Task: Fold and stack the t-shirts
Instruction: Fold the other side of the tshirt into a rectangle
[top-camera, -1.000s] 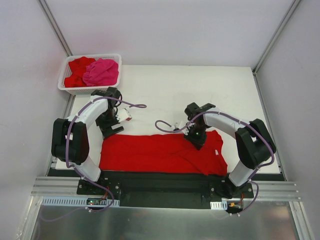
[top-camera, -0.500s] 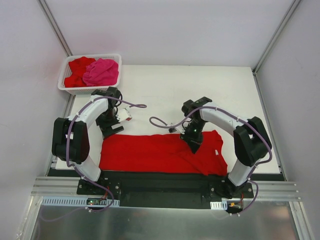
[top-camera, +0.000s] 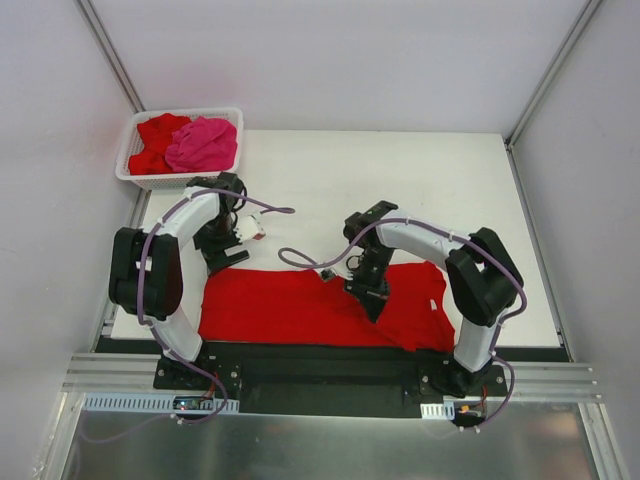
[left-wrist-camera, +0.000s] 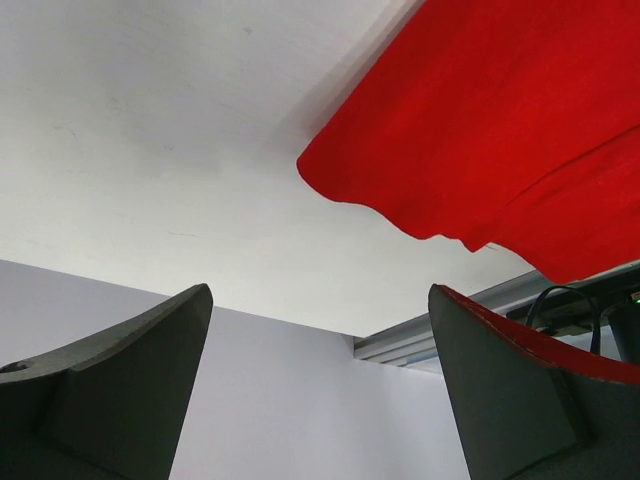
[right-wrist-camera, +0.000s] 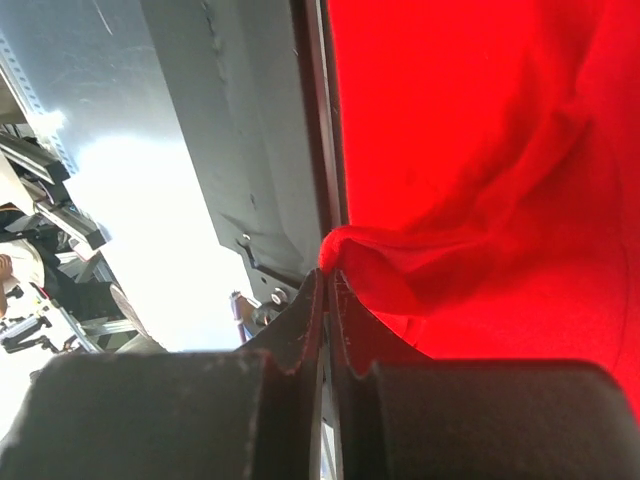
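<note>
Spread t-shirt: 1 red t-shirt (top-camera: 290, 308) lies flat along the near edge of the desk (top-camera: 400, 180), its long side running left to right between the 2 arm bases.

Left arm: the left arm (top-camera: 175, 235) curls over the shirt's far left corner.

Left jaws: wide apart with nothing between them. In my left wrist feed both fingers (left-wrist-camera: 120, 380) frame bare desk, and the shirt's corner (left-wrist-camera: 520, 130) sits ahead and to one side, clear of them.

Right arm: the right arm (top-camera: 430, 238) reaches in over the right half of the shirt.

Right jaws: closed. In my right wrist feed the fingertips (right-wrist-camera: 305, 310) meet by a small raised fold of the red cloth, and I can't tell how much fabric, if any, is inside.

Cloth near right jaws: a dark crease runs from the right jaws toward the near hem.

Basket: the white basket (top-camera: 165, 181) sits at the far left corner of the desk, well apart from the spread shirt.

Basket contents: 1 bunched pink t-shirt (top-camera: 203, 145) on the right, red cloth (top-camera: 158, 133) beside it on the left. Count of red pieces not readable.
</note>
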